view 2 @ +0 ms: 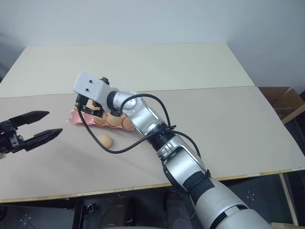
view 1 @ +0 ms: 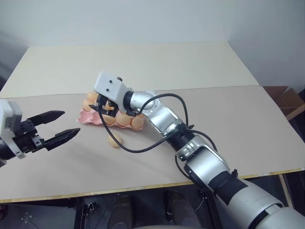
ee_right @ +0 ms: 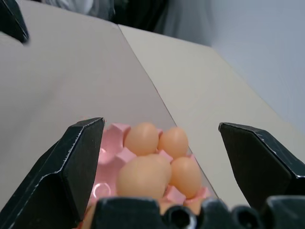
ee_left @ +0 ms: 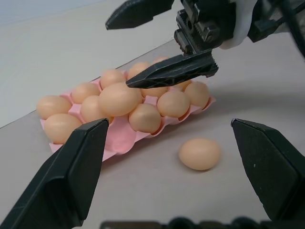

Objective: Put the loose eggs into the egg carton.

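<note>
The right tool (view 1: pixel 101 106) hung over the pink egg carton (ee_left: pixel 125 138) on the tabletop (view 1: pixel 228 119), its two black fingers spread wide and holding nothing. An egg (ee_left: pixel 119 98) sat high among the rows just beneath it, apparently newly set down and not fully seated in a cup. One loose egg (view 1: pixel 115 140) lay on the tabletop just in front of the carton's near edge, apart from it. The left tool (view 1: pixel 56 127), also wide open and empty, pointed toward that egg from the robot's left, some way short of it. Judging by the layout, the placing step was ending; the next move called for closing a tool around the loose egg gently, then lifting it to a free cup.
</note>
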